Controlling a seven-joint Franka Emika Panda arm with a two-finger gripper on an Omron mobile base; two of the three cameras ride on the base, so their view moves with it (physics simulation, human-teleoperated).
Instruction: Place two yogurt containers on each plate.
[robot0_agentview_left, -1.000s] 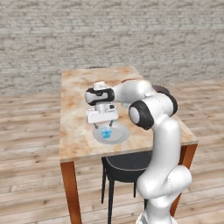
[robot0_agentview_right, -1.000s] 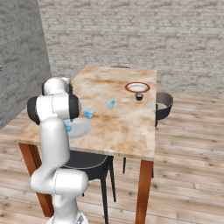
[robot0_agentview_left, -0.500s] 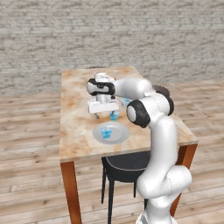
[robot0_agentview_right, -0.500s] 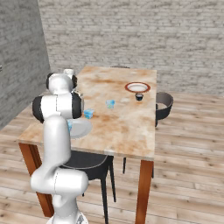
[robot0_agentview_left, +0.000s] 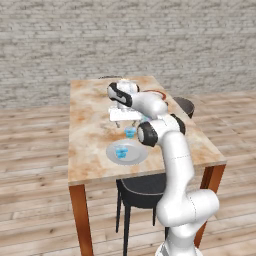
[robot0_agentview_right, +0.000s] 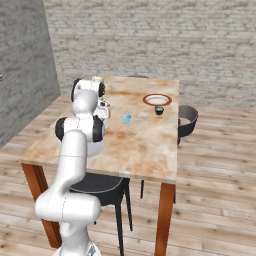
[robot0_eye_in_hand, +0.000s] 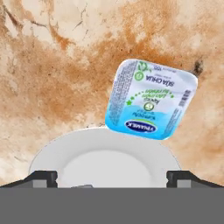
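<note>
A plain grey-white plate (robot0_agentview_left: 134, 157) lies near the table's front edge, with one light-blue yogurt container (robot0_agentview_left: 121, 151) on it. A second yogurt container (robot0_agentview_left: 130, 132) (robot0_agentview_right: 126, 119) stands on the table just beyond that plate's rim. In the hand view this container (robot0_eye_in_hand: 151, 99) shows its printed lid, with the plate (robot0_eye_in_hand: 105, 159) below it. My gripper (robot0_agentview_left: 126, 122) (robot0_eye_in_hand: 111, 179) hangs open above the table over this spot, its fingertips (robot0_eye_in_hand: 41, 178) wide apart and empty. The plate with the reddish-brown rim (robot0_agentview_right: 157, 99) sits at the table's far right.
A small dark bowl (robot0_agentview_right: 159, 111) stands just in front of the red-rimmed plate. One dark chair (robot0_agentview_left: 142, 190) is tucked under the table's near side, and another chair (robot0_agentview_right: 186, 120) stands at its right side. The marble table (robot0_agentview_left: 90, 130) has bare room on its left half.
My gripper has risen from the grey-white plate and moved toward the far side, leaving a yogurt container on the plate. It now hangs over the container beside the plate.
</note>
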